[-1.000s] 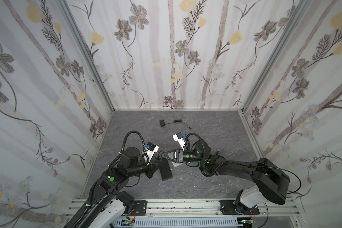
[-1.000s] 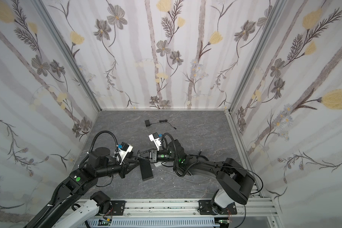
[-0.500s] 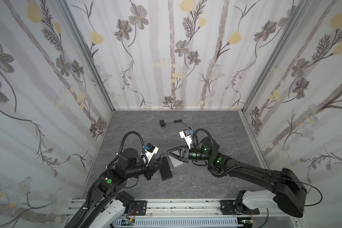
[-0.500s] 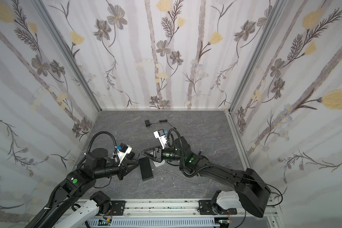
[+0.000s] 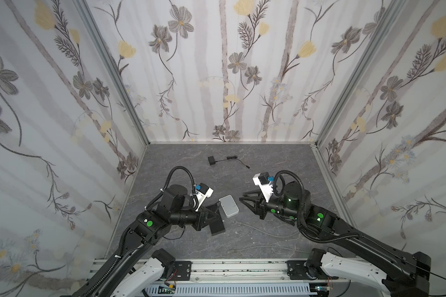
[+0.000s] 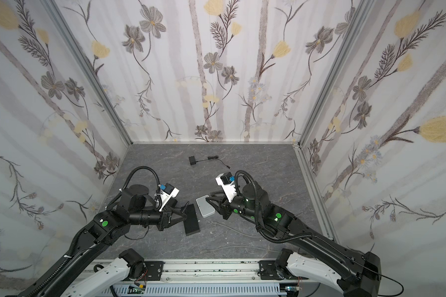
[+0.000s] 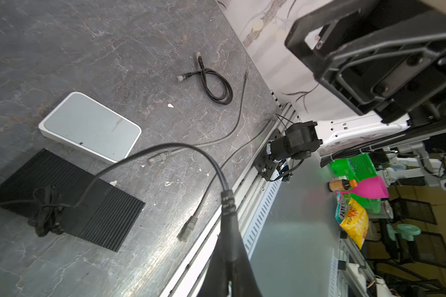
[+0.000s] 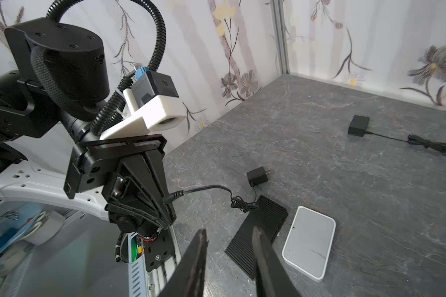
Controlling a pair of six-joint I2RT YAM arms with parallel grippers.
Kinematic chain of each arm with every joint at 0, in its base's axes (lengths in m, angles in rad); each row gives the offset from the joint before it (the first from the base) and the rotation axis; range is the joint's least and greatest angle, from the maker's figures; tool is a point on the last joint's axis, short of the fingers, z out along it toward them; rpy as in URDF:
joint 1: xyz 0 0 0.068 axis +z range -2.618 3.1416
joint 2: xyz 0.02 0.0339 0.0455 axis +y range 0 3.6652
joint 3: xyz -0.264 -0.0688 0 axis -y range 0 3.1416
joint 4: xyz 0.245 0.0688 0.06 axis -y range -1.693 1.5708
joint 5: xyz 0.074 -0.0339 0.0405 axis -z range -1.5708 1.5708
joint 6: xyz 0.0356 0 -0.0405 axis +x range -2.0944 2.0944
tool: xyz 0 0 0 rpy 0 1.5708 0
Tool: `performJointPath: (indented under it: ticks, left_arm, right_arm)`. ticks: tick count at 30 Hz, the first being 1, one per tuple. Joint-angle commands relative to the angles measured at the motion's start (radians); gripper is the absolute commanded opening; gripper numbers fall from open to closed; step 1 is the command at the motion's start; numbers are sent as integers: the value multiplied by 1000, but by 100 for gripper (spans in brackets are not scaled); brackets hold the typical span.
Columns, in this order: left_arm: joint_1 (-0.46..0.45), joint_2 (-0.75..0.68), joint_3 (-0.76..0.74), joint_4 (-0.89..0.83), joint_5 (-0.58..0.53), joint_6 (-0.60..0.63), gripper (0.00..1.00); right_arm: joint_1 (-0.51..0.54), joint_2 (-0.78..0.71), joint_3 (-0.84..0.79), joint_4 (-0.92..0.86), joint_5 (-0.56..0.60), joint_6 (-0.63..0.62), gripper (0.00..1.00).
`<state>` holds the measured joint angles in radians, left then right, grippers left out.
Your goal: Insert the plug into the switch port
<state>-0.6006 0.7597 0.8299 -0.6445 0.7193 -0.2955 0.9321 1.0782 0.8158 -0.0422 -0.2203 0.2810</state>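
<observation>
My left fingers [image 7: 228, 257] are clamped on the plug [image 7: 227, 205], a black barrel type. Its cable [image 7: 216, 172] loops down to a knot over the black ribbed box [image 7: 75, 205]. I hold the plug above the worktop [image 5: 276, 164], near the white box [image 5: 229, 205] but not touching it. The white box lies flat, pale grey top up, just beside the ribbed box, between my two arms. The switch port is on its thin side, too small to make out. My right fingers [image 5: 242, 196] are apart with nothing in them, tips just beside the white box's other edge. A black adapter [image 5: 212, 160] sits well apart, near the back wall.
</observation>
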Motion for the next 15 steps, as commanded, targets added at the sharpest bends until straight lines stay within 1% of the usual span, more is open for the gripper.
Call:
performJointPath:
  ticks: [1, 2, 3, 5, 9, 12, 15]
  left_arm:
    - [-1, 0, 10, -16, 56, -127, 0]
    - [-2, -7, 10, -35, 59, -138, 0]
    - [-3, -18, 6, -58, 58, -151, 0]
    - [-2, -47, -3, -101, 68, -171, 0]
    - [-2, -131, -30, -179, 76, -199, 0]
    - [-2, -174, -51, -236, 80, -210, 0]
    - [-2, -193, -75, -279, 96, -209, 0]
  right_arm:
    - [7, -55, -52, 27, 77, -74, 33]
    - [8, -69, -59, 44, 78, -76, 33]
    - [8, -82, -100, 60, 69, -94, 32]
    - [35, -96, -131, 88, 67, -153, 32]
    - [140, -99, -162, 114, 111, -332, 30]
    - [206, -80, -172, 129, 101, -479, 30]
    - [250, -60, -184, 146, 72, -602, 30]
